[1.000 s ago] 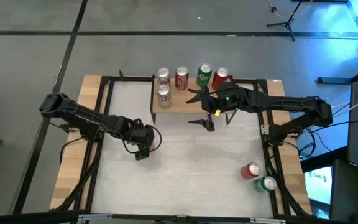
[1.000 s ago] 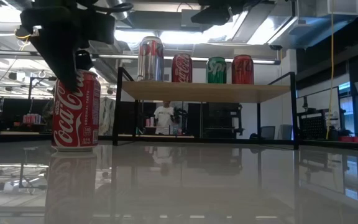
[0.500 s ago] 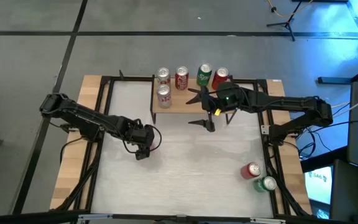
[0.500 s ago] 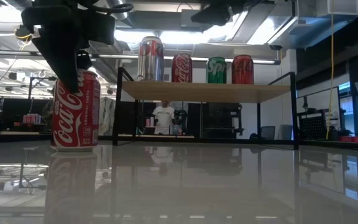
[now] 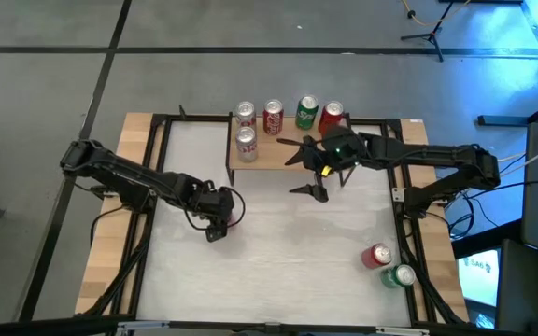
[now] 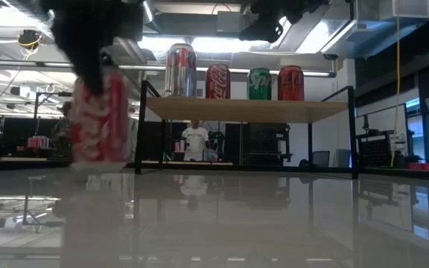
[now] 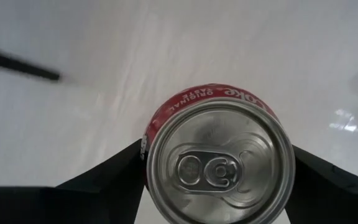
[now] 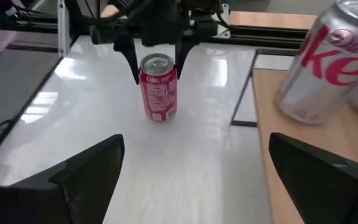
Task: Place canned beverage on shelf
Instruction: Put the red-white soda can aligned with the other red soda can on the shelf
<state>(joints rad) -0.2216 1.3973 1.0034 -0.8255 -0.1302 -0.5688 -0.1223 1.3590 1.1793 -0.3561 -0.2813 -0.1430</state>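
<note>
High view: left claw (image 5: 217,213) sits mid-bench over a red can (image 5: 233,211), which is held just off the white bench (image 5: 278,243) well short of the shelf (image 5: 283,154). The shelf carries five cans: two silver ones (image 5: 246,114) at its left end, then red, green (image 5: 306,112), red along the back edge. No writing resolves from up here. Right claw (image 5: 308,168) hangs off the shelf's front edge, fingers spread wide, nothing in them. Two spare cans, one red (image 5: 377,255) and one green, sit near the bench's right front corner.

Low view: adds labels. The shelf row reads as a silver can, a red Coca-Cola script can (image 6: 217,81), a green can (image 6: 259,83) that looks like Sprite, and a red can. The can under the left claw is smeared, so its label is illegible here. A person (image 6: 196,139) stands in the room beyond, seen under the shelf.

Left wrist view: straight down on the can's lid and tab, "ORIGINAL TASTE" and part of the Coke script on the rim side. Dark fingers (image 7: 107,174) flank the can closely, on both sides, pinching it.

Right wrist view: this view also shows the left claw straddling the upright can. A "Diet Coke" can (image 8: 323,59) stands on the shelf plank.
</note>
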